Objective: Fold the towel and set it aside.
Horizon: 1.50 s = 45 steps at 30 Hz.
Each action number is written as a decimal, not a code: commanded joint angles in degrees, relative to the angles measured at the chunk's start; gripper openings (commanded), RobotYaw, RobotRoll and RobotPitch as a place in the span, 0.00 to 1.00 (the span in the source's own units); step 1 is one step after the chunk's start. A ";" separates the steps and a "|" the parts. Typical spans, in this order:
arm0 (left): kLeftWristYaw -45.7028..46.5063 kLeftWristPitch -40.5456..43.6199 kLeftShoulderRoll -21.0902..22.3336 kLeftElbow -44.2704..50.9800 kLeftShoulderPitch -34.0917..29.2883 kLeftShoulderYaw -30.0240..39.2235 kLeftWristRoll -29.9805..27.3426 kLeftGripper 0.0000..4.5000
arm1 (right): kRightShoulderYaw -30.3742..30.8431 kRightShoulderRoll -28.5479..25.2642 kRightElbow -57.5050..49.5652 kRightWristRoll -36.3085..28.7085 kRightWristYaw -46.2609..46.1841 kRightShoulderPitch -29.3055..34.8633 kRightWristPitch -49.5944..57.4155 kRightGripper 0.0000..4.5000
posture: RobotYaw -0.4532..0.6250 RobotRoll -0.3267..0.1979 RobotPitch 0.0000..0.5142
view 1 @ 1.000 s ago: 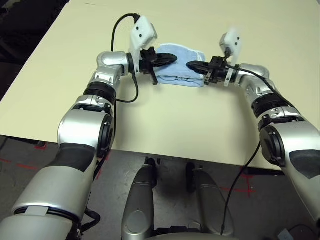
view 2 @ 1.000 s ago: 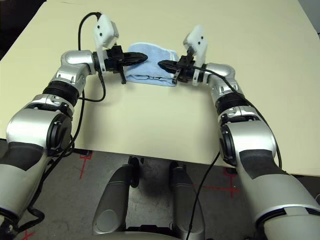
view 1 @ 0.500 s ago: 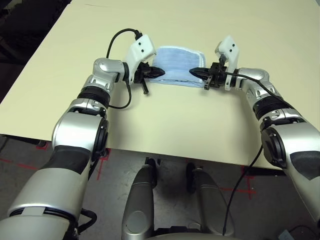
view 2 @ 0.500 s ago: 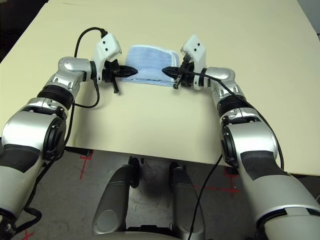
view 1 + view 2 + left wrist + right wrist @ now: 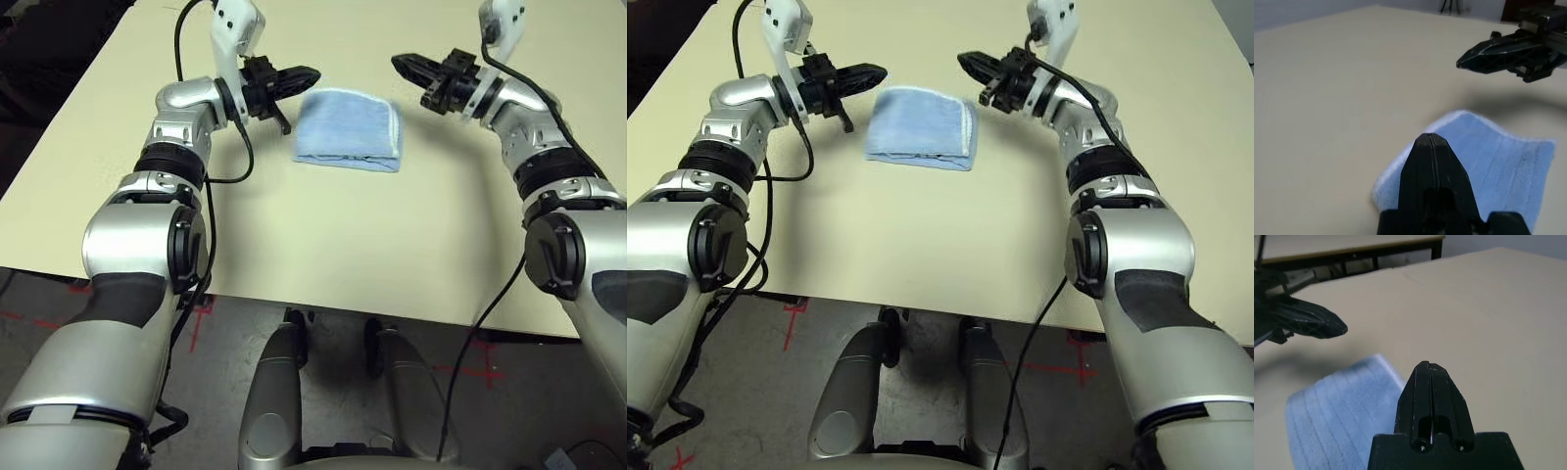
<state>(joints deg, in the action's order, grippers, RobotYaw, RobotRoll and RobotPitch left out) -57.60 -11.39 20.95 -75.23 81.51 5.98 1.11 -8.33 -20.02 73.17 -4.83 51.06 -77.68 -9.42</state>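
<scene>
The left gripper, black two-fingered, is clenched on nothing and hangs above the table. Just right of its tip and below it, the small light-blue terry cloth towel lies folded on the cream table. The right gripper, also clenched and empty, hangs just beyond the towel's far right corner. Judged light, limp and non-slippery; pinch both stacked layers at the hemmed right edge.

head stereo pair looking down, wrist cameras near towel

folded towel lies on cream table.
</scene>
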 commanded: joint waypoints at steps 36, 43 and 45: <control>11.37 4.07 -0.86 -1.87 -5.47 -5.01 7.65 0.00 | 4.39 3.77 2.05 8.11 -10.83 5.46 0.61 0.00 | 0.44 0.62 0.83; 6.09 3.11 0.59 -1.00 -3.01 -0.75 2.76 0.00 | 0.93 0.30 0.73 4.30 -5.18 4.35 -2.07 0.00 | 0.44 0.62 0.80; 3.44 1.74 0.82 -0.34 -2.13 1.42 0.48 0.00 | -1.75 -0.65 -0.44 1.02 -1.35 3.82 -3.49 0.00 | 0.44 0.62 0.78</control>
<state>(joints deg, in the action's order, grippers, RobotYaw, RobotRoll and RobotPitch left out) -51.62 -8.40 21.56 -75.44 78.30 6.03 3.67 -8.15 -19.80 74.14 -1.14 46.66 -74.06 -11.40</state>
